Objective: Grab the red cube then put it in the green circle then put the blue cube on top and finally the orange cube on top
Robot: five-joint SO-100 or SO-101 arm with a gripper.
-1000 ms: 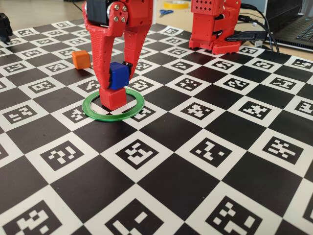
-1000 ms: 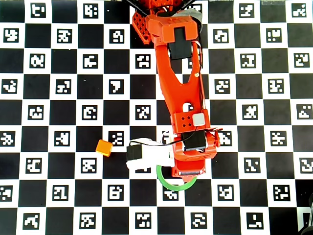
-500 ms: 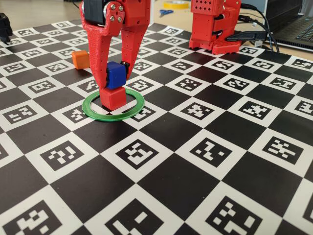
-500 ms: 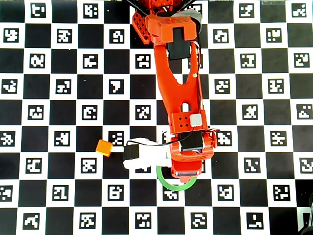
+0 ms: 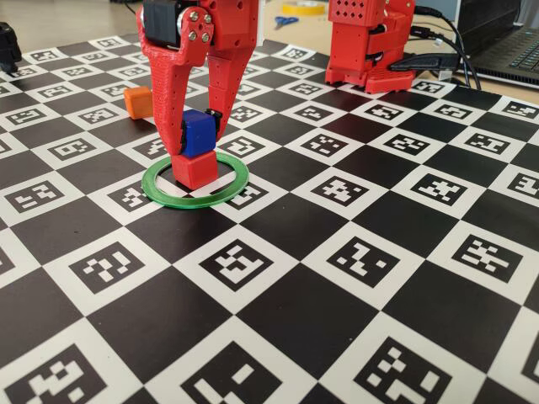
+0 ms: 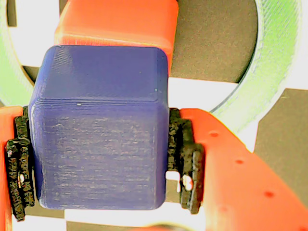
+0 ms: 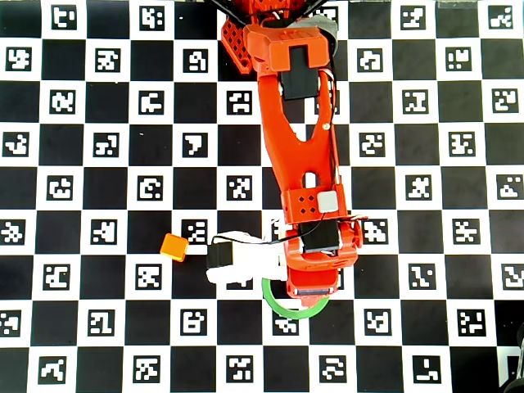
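Observation:
In the fixed view my gripper [image 5: 200, 135] is shut on the blue cube [image 5: 199, 132] and holds it directly over the red cube [image 5: 194, 168]. The red cube stands inside the green circle [image 5: 232, 192]. The blue cube's underside sits at the red cube's top, and I cannot tell whether they touch. The wrist view shows the blue cube [image 6: 98, 144] clamped between the black pads [image 6: 182, 159], with the red cube [image 6: 115, 24] and the green circle [image 6: 276, 57] behind it. The orange cube [image 5: 140, 102] lies apart to the left, also seen from overhead [image 7: 173, 246]. Overhead, the arm hides both stacked cubes.
The checkerboard mat [image 5: 354, 252] of printed markers covers the table. The arm's red base [image 5: 370, 42] stands at the back, with a laptop [image 5: 514, 46] and cables behind it on the right. A black object [image 5: 7, 46] sits at the far left edge.
The gripper has shifted slightly left and down with the blue cube, bringing it closer onto the red cube. The orange cube has not moved.

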